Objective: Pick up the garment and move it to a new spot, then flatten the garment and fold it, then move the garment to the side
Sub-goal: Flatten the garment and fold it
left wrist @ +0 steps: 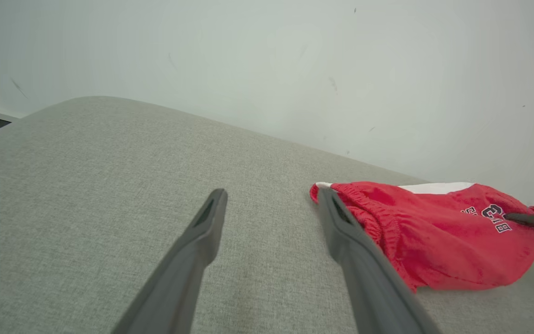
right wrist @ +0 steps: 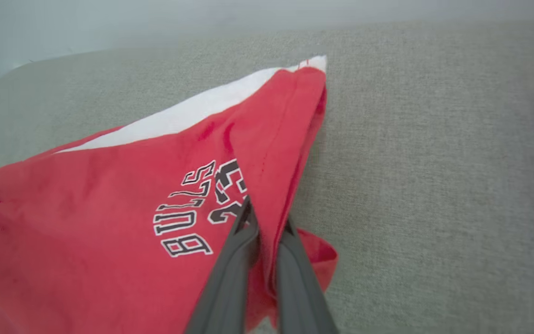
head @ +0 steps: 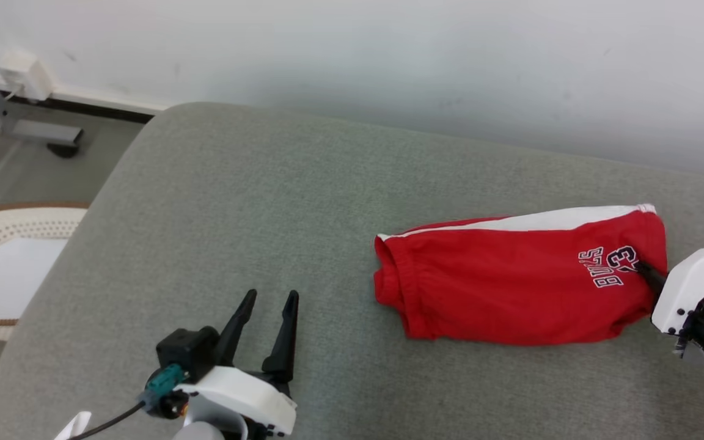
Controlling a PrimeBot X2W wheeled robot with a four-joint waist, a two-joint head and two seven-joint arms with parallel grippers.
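**Right claw.** The right claw (right wrist: 267, 218) stands narrow. Its two fingers are pressed together on a raised ridge of red cloth at the leg hem (right wrist: 311, 116) of the shorts (head: 511, 287), just beside the lettering (head: 612, 267).

**Left claw.** The left claw (head: 271, 299) stands wide and holds nothing. It hovers over bare tabletop (head: 236, 201), apart from the shorts.

**Position.** The shorts lie on the tabletop and stretch away from the right claw's fingertips toward the left claw. They appear doubled over along their length. The gathered waistband (head: 388, 275) is the end farthest from the right claw and nearest the left claw, just off that claw's right-hand finger.

**Orientation.** The long axis runs from hem to waistband, roughly along the line between the two claws. The waistband points toward the left claw. The white stripe (head: 541, 220) follows the long edge beyond the right claw's reach.

**Handling, judged.**
- The cloth looks light, soft and limp, so it should drape and sag from any single hold and will not keep its shape.
- The weave looks matte, so slipping seems unlikely.
- A thin pinch may take only the top layer and leave the lower layer dragging on the tabletop.
- The stitched hem and the elastic waistband are the thickest, firmest places to hold.
- A second hold at the waistband corner would allow the shorts to be pulled flat.
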